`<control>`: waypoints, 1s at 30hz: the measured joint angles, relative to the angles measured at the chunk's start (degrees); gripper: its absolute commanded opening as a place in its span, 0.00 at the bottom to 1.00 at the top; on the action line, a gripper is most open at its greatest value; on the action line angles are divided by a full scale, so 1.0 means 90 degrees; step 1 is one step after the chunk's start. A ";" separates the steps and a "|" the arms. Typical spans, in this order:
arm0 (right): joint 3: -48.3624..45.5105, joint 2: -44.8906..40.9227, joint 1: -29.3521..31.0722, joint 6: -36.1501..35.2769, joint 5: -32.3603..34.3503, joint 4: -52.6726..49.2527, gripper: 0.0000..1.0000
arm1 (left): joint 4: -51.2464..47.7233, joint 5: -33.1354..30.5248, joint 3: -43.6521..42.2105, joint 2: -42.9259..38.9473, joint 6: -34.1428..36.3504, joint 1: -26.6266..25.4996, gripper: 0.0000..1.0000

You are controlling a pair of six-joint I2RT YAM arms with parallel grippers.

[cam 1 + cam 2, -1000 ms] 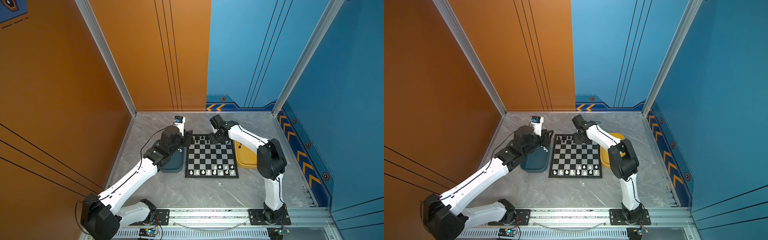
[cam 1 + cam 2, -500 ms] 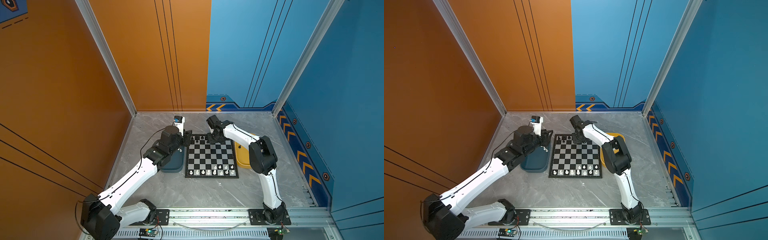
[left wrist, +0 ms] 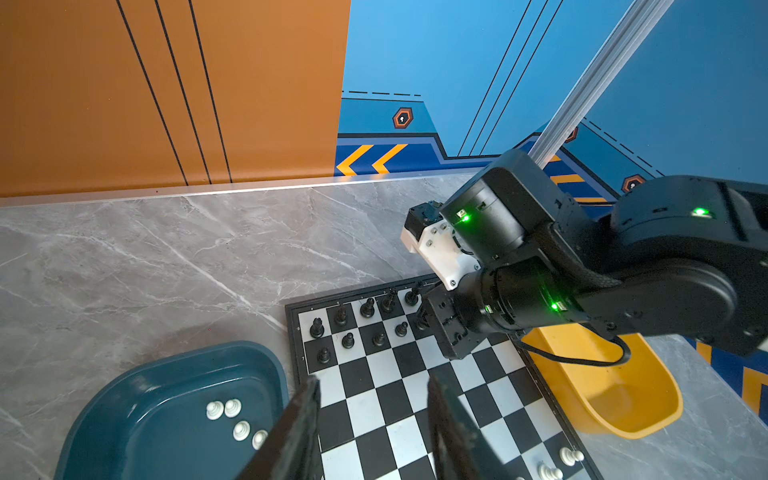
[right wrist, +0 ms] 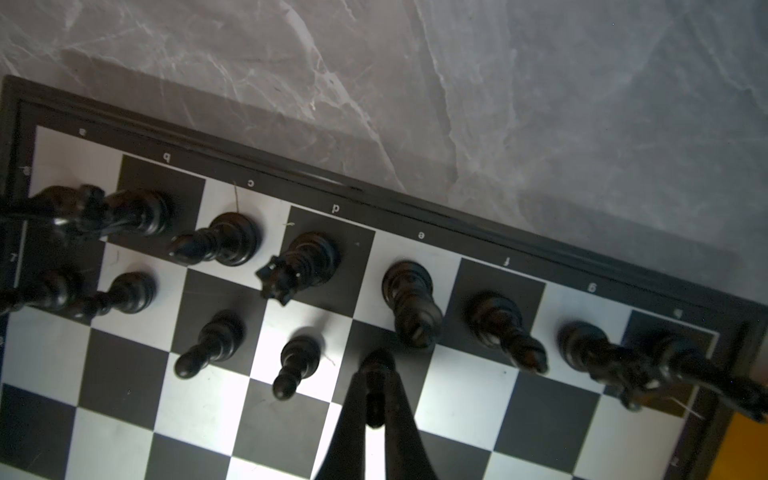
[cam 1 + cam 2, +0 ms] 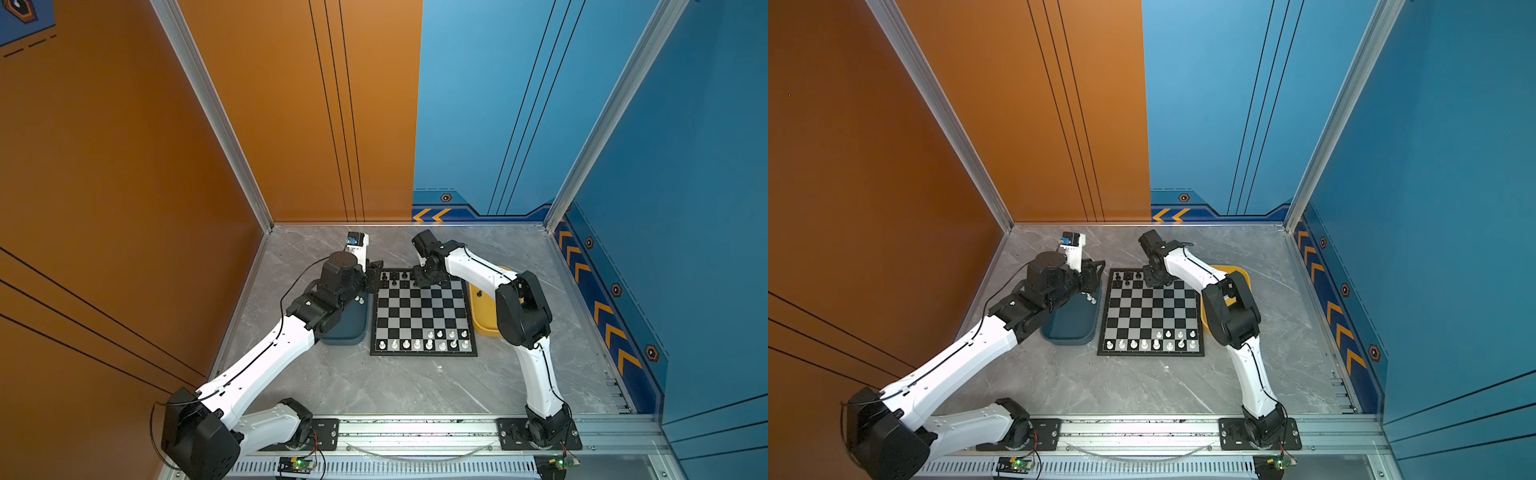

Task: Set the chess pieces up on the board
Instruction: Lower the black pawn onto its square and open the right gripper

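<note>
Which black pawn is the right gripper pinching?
The black pawn on the e file, clamped in the right gripper; the other pawns stand free.

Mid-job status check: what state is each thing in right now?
board: flat, partly set
black back row: complete, upright
left gripper: open, empty
right gripper: shut on black pawn
teal tray: holds four white pieces
yellow tray: at least one dark piece inside
</note>
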 measured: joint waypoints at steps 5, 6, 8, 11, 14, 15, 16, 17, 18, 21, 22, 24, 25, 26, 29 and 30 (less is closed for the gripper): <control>0.0005 0.0000 0.0000 -0.0053 0.0080 -0.0032 0.05 | -0.0002 0.0000 0.0000 0.0000 0.0000 0.0000 0.44; 0.0010 0.0000 0.0000 -0.0068 0.0087 -0.0041 0.06 | 0.0000 0.0000 0.0000 0.0000 0.0000 0.0000 0.44; 0.0015 0.0000 0.0000 -0.0087 0.0112 -0.0070 0.07 | 0.0000 0.0000 0.0000 0.0000 0.0000 0.0000 0.44; 0.0022 0.0000 0.0000 -0.0090 0.0121 -0.0085 0.10 | 0.0000 0.0000 0.0000 0.0000 0.0000 0.0000 0.44; 0.0029 0.0010 0.0000 -0.0092 0.0121 -0.0087 0.13 | 0.0000 0.0000 0.0000 0.0000 0.0000 0.0002 0.44; 0.0034 0.0012 0.0000 -0.0092 0.0121 -0.0087 0.15 | 0.0000 0.0000 0.0000 0.0000 0.0000 0.0002 0.44; 0.0034 0.0015 0.0000 -0.0095 0.0121 -0.0087 0.16 | 0.0000 0.0000 0.0000 0.0000 0.0000 0.0000 0.44; 0.0034 0.0015 0.0000 -0.0095 0.0121 -0.0087 0.18 | 0.0000 0.0000 0.0000 0.0000 0.0000 0.0002 0.44; 0.0034 0.0017 0.0000 -0.0095 0.0119 -0.0087 0.19 | 0.0000 0.0000 0.0000 0.0000 0.0000 0.0002 0.44; 0.0034 0.0027 0.0000 -0.0095 0.0119 -0.0090 0.22 | 0.0000 0.0000 0.0000 0.0000 0.0000 0.0002 0.44; 0.0034 0.0029 0.0000 -0.0092 0.0119 -0.0092 0.22 | 0.0000 0.0000 0.0000 0.0000 0.0000 0.0002 0.44; 0.0034 0.0032 0.0000 -0.0092 0.0119 -0.0092 0.23 | 0.0000 0.0007 0.0000 0.0000 0.0000 0.0002 0.44; 0.0034 0.0034 0.0000 -0.0090 0.0119 -0.0092 0.24 | 0.0000 0.0015 0.0000 0.0000 0.0000 0.0002 0.44; 0.0034 0.0034 0.0000 -0.0092 0.0119 -0.0092 0.24 | 0.0000 0.0017 0.0000 0.0000 0.0000 0.0002 0.44; 0.0034 0.0034 0.0000 -0.0090 0.0119 -0.0095 0.24 | 0.0000 0.0017 0.0000 0.0000 0.0000 0.0002 0.44; 0.0034 0.0034 0.0000 -0.0090 0.0119 -0.0095 0.25 | 0.0000 0.0017 0.0000 0.0000 0.0000 0.0002 0.44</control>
